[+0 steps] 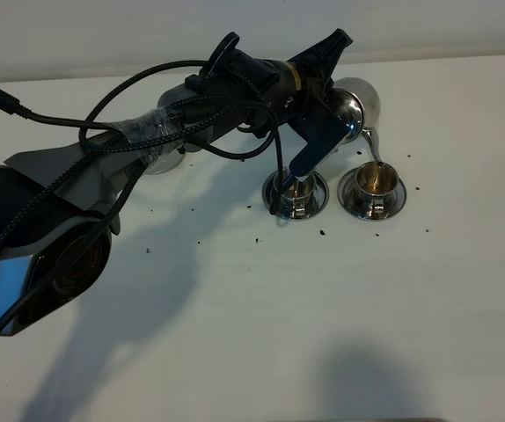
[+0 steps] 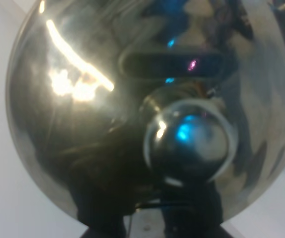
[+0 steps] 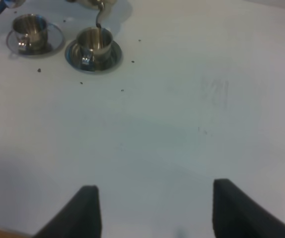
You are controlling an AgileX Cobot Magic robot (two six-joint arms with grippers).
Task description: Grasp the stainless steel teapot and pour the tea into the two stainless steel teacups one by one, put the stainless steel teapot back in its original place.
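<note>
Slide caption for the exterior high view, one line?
Left gripper tips the teapot, spout over the right-hand teacup.

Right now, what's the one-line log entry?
left gripper: holds teapot tilted | spout: over right teacup | other teacup: on saucer, apart from spout | right gripper: open, holding nothing

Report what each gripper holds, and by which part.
Left gripper holds the stainless steel teapot on the side away from its spout; exact contact is hidden. Right gripper, open, holds nothing.
</note>
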